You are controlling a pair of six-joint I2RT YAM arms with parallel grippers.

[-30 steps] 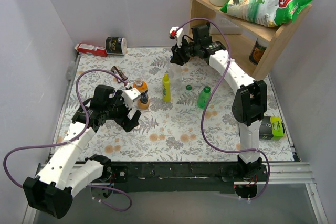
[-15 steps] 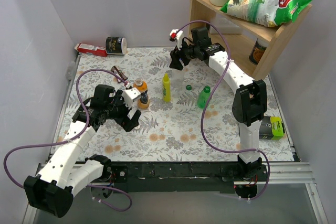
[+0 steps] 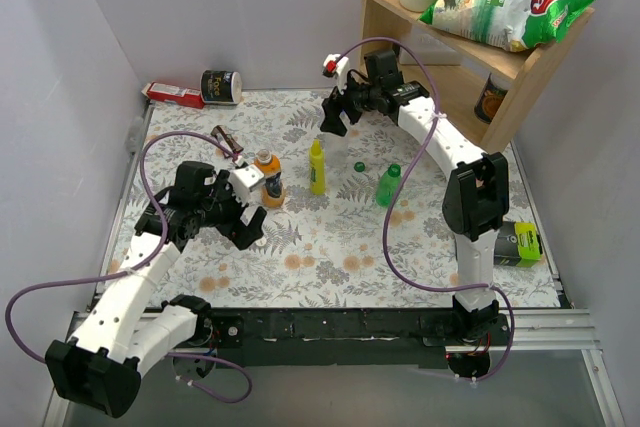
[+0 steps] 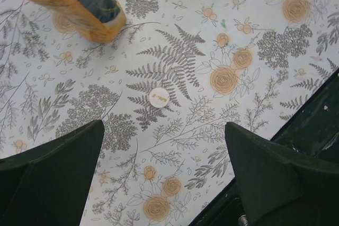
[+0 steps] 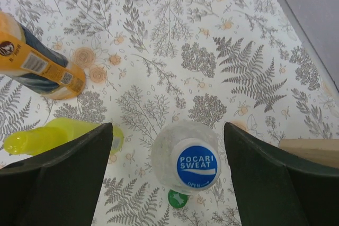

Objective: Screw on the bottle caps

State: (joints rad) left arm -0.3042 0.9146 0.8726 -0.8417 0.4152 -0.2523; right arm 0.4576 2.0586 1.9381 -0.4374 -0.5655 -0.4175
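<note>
Right claw has spread over clear bottle (blue-capped).

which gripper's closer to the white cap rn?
Left. The left gripper hangs open directly over the white cap. The right gripper is well away, open above the clear bottle.

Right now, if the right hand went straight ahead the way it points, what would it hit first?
Most likely the blue cap on the clear bottle: it sits almost straight ahead of the open right hand. How far off it is, the picture does not show.
</note>
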